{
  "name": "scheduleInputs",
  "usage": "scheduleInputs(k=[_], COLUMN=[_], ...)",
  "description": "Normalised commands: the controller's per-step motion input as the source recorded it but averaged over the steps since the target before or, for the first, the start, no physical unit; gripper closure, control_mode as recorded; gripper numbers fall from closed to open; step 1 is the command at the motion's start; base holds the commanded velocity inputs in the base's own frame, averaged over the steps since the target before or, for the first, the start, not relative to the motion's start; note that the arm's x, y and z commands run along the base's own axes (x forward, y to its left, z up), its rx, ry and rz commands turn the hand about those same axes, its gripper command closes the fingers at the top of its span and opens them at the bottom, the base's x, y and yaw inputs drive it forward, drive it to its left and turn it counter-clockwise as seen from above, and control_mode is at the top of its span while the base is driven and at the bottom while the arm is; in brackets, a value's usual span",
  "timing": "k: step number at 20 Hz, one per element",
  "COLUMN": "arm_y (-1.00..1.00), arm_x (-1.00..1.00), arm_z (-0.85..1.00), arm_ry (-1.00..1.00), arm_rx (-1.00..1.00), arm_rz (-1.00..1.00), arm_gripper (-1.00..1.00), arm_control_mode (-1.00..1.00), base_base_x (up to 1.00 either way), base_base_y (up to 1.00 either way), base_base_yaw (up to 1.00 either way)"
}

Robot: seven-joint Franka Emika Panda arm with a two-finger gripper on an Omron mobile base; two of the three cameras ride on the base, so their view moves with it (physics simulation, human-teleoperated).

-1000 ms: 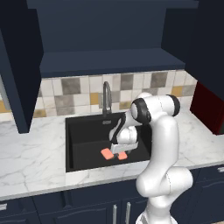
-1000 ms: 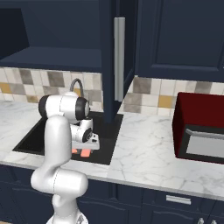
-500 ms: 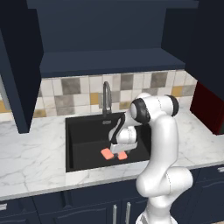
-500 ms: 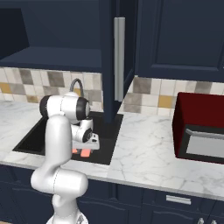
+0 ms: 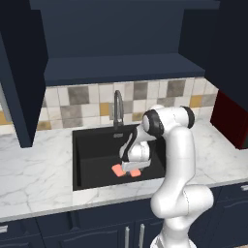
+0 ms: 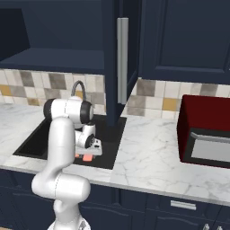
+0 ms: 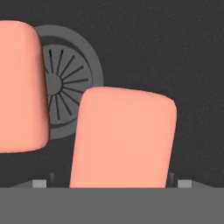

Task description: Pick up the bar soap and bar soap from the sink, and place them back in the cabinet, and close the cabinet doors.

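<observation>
Down in the sink, the pincer hangs low over the black floor with its jaws spread as wide as they go and nothing between them. Directly beneath it in the hand view lies one bar soap, flat on the basin floor, its near end reaching the bottom of that view between the two finger tips, which stand clear of its sides. The second bar soap lies just beside the first, a narrow gap apart, and overlaps the edge of the round steel drain. From the base views both pink bars sit together near the front right part of the basin, partly hidden by the hand. Behind them the curved faucet rises at the back rim, with the marble surface on either side. Higher up, the cabinet stands with its doors swung out, showing its navy shelf; one door's long silver handle faces the right base view. A dark red microwave sits well apart on the right.
</observation>
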Motion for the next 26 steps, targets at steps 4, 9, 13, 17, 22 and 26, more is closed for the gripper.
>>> scheduleInputs(k=[4,9,13,17,22,26], arm_y=[0.02,0.03,0.01,0.0,0.0,0.0], arm_x=[0.08,0.06,0.03,0.0,0.0,0.0], arm_z=[-0.12,-0.16,-0.05,0.0,0.04,0.46], arm_ry=[0.0,0.0,0.0,0.0,0.0,-0.07], arm_rx=[0.0,0.0,0.0,0.0,0.0,0.0], arm_rz=[0.0,0.0,0.0,0.0,0.0,0.0], arm_gripper=[-1.0,1.0,1.0,1.0,1.0,1.0], arm_control_mode=[-1.0,-1.0,-1.0,-1.0,-1.0,-1.0], base_base_x=[0.0,0.0,0.0,0.0,0.0,0.0], base_base_y=[0.0,0.0,0.0,0.0,0.0,0.0], base_base_yaw=[0.0,0.0,0.0,0.0,0.0,0.0])
